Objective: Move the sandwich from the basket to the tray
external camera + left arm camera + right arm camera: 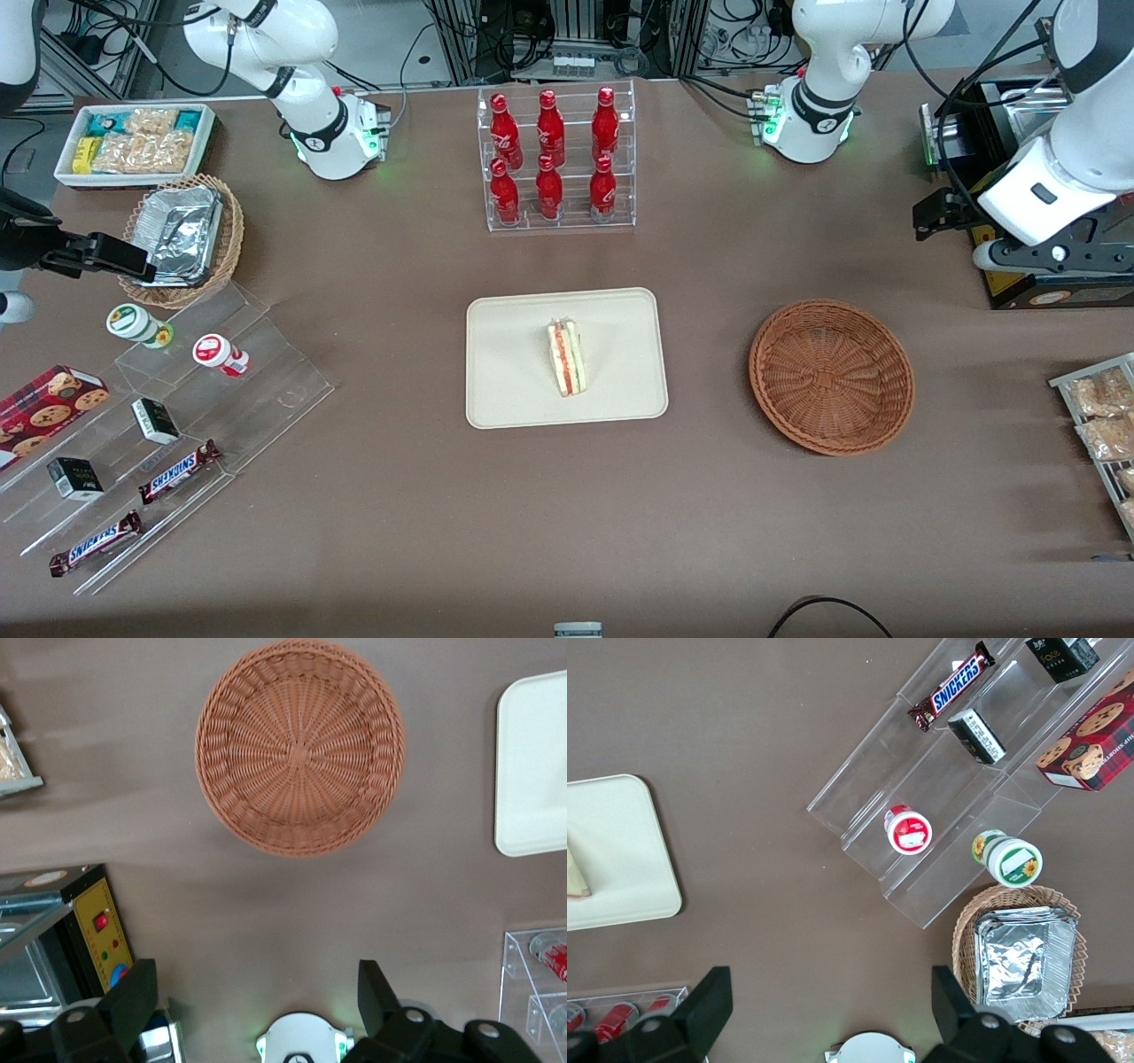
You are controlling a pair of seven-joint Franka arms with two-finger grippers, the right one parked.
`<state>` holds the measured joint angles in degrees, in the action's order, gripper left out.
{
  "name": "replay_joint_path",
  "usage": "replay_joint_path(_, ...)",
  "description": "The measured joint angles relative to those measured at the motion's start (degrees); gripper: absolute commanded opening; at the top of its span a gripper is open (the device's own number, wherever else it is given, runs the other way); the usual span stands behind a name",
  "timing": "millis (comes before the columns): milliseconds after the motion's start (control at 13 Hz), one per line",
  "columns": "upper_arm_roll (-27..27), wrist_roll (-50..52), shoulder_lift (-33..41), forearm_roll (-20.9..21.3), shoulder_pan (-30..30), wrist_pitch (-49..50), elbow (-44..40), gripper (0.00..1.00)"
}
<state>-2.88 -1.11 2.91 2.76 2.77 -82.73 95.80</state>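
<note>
- You have a sandwich (565, 358) of pale bread, striped red, white and green along its edge.
- It lies on a plain cream-beige tray (514, 390).
- Your basket (831, 376) is reddish-brown wicker, its weave radiating from the centre in rings.
- The gripper (257, 1001), high above the table at the working arm's end, has black fingers set wide apart.
- The table (407, 496) is a flat brown.
- Six cola bottles (549, 155) are glossy red with white script, in a clear rack.
- The Snickers bars (177, 471) are dark brown with blue lettering on white.
- The cookie box (49, 403) is red tartan.
</note>
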Motion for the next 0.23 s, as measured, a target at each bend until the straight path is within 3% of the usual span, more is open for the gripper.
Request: replay_joint_path(231, 0.3, 0.0, 0.64, 0.0, 0.02, 0.5, -0.31, 1.0)
